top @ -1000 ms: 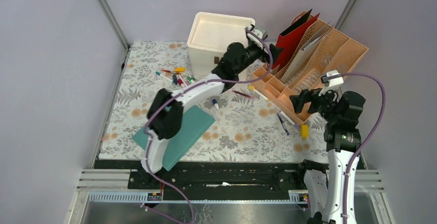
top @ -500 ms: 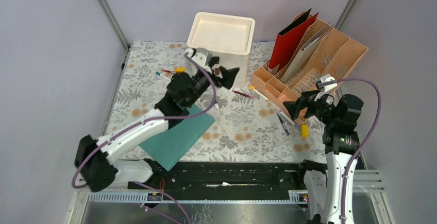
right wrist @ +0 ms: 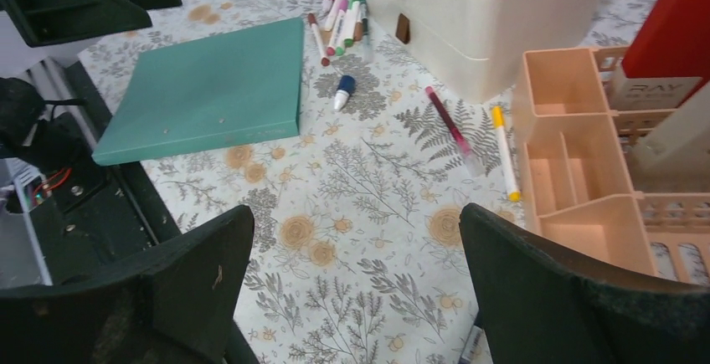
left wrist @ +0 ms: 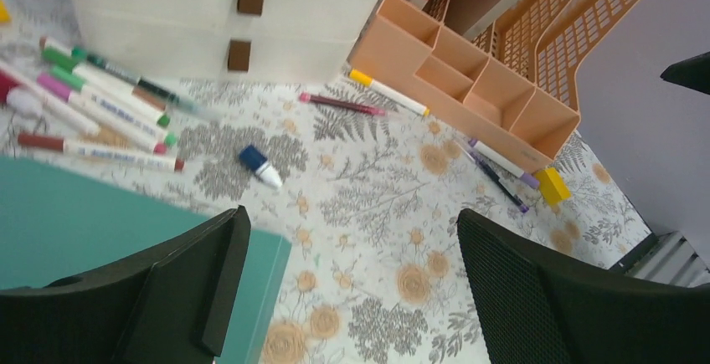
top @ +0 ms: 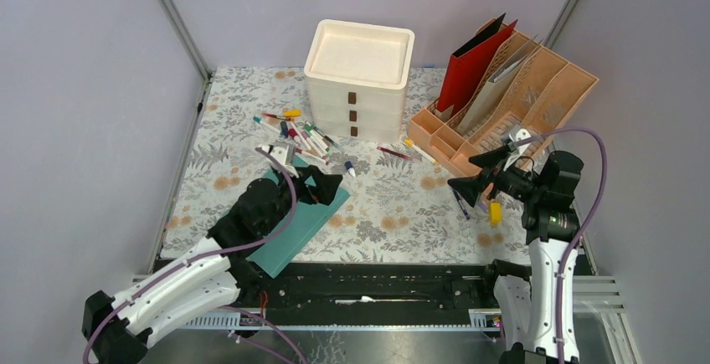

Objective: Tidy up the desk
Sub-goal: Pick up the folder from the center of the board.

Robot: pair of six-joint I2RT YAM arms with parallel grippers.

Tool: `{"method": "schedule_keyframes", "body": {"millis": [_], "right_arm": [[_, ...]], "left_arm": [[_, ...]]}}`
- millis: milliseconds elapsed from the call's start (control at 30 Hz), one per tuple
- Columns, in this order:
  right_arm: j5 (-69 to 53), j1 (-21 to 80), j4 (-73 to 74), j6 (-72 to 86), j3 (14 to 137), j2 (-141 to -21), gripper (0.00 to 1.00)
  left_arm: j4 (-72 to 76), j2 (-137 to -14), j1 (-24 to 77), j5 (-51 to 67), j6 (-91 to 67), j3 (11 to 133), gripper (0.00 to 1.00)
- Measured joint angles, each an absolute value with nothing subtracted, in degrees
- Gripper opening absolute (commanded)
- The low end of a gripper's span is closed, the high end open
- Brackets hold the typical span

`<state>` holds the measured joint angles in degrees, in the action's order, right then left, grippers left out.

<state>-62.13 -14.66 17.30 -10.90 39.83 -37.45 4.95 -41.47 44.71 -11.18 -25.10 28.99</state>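
Nearest us, the left gripper [left wrist: 352, 228] hovers over the teal binder [top: 289, 222] at the near left, fingers spread wide, holding nothing; on the near right, the right gripper [right wrist: 356, 213] hangs with fingers spread just as wide, empty too, near a yellow block [top: 495, 212]; the desk [top: 393, 213] stretches beneath both, floral cloth framed by rails; further back, loose markers [top: 300, 135] lie scattered before the white drawer unit [top: 358, 79]; far right, the peach organiser [top: 511, 96] holds a red folder [top: 467, 67].
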Motion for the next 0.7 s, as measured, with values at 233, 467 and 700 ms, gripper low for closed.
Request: {"method": "schedule_keyframes", "body": {"millis": [233,467,700], "right_arm": [[-62.37,-5.26,20.62,-16.56,40.8,-44.91,1.0],[-51.79,19.64,26.11,-22.92,48.9,-60.66,1.0],[-39.38,36.95,21.41,-22.28,53.6,-77.87,1.0]], "left_arm": [[-1.06,-37.82,44.58,-12.8,-31.75,24.86,0.99],[-4.64,-45.71,44.58,-13.85,-37.21,22.35,0.99],[-7.84,-44.91,44.58,-16.49,-41.69,20.82,0.99]]}}
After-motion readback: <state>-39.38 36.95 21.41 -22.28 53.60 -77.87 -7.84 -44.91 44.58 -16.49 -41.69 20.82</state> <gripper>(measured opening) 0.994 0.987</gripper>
